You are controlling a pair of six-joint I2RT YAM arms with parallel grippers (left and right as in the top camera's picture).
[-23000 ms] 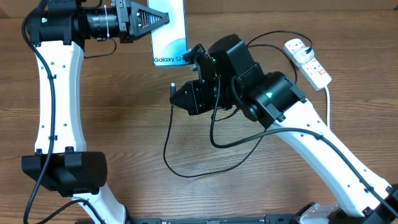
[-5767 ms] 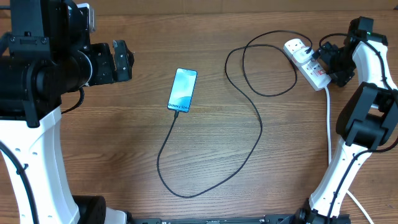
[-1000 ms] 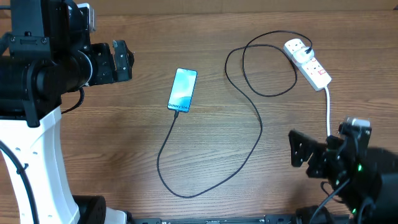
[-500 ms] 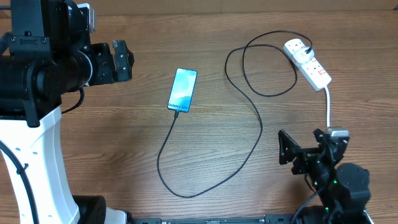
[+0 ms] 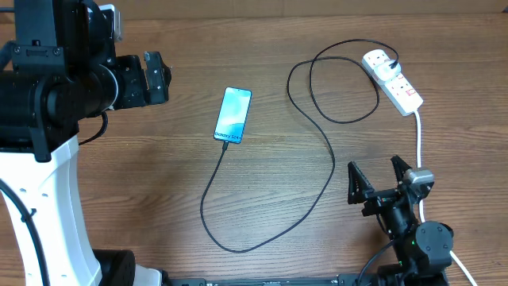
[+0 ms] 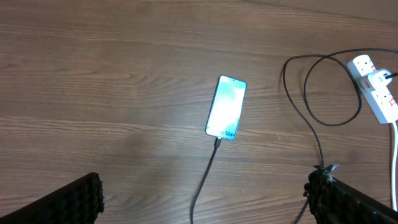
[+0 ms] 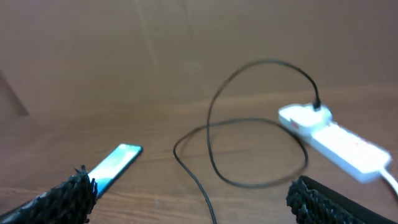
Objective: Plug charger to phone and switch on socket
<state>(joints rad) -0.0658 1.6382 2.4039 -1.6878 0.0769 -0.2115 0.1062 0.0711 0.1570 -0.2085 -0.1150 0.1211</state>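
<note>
The left fingers [image 6: 74, 202] stand wide apart and hold nothing above the brown wooden worktop [image 5: 143, 183]. The slim smartphone with a lit blue screen [image 5: 233, 115] lies flat ahead of them, well apart. The thin black charger cable [image 5: 333, 163] meets the short phone edge that faces these fingers. From there it runs in a wide curve and a loop to its white plug [image 5: 394, 63], which sits in the white oblong power strip [image 5: 394, 81]. The right fingers [image 5: 355, 184] are also spread and empty. The strip lies far ahead of them to the right, the phone ahead to the left. The thick white cord [image 5: 419, 139] passes close beside them. Whether the strip is switched on, we cannot tell.
</note>
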